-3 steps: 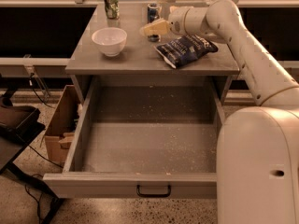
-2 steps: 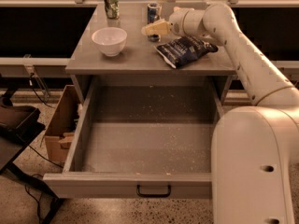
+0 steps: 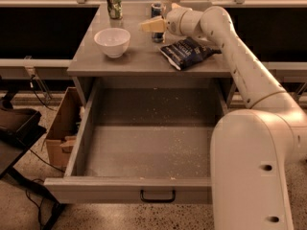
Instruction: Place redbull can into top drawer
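Upright at the back of the cabinet top: redbull can (image 3: 157, 8), not yet in the top drawer (image 3: 144, 150), which gapes wide open below. Hovering right in front of the can, level with its middle: gripper (image 3: 150, 26), reaching in from the right. Spread wide open; cannot tell whether touching the can at all. Easy to knock so slim a can over with a sideways nudge, sending it rolling toward the bowl (image 3: 112, 41) or off the edge. Could also snag the snack bag (image 3: 187, 52) lying just beside, under the arm. With a shallow pinch, likely to slip on the way down. Worth releasing low over the drawer floor; dropped from high, liable to bounce or topple.
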`<state>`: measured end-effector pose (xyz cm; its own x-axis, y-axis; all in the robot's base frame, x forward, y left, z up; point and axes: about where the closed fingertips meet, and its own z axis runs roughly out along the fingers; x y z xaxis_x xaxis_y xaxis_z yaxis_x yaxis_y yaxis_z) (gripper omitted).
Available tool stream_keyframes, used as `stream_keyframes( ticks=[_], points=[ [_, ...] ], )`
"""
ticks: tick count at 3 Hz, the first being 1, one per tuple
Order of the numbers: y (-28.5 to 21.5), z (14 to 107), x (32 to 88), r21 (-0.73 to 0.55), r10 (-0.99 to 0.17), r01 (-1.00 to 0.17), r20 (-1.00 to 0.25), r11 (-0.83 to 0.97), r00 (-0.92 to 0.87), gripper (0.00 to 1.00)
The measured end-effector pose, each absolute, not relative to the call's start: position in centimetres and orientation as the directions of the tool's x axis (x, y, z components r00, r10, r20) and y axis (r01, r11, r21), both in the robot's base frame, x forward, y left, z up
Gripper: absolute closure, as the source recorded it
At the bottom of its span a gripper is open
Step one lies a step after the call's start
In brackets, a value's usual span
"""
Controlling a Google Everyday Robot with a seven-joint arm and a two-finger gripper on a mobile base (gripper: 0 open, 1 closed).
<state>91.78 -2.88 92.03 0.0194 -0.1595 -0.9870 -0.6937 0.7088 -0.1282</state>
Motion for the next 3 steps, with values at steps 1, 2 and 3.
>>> stream_keyframes(
  ticks=[1, 2, 3],
  points=[
    [-1.58, 91.31, 91.84, -0.115, -0.158, -0.699, -0.988, 0.705, 0.003, 0.27],
    [-1.58, 91.30, 91.84, -0.115, -0.158, -0.699, -0.988, 0.705, 0.003, 0.56],
    [-1.58, 91.30, 91.84, -0.115, -0.158, -0.699, -0.988, 0.705, 0.003, 0.80]
  ],
)
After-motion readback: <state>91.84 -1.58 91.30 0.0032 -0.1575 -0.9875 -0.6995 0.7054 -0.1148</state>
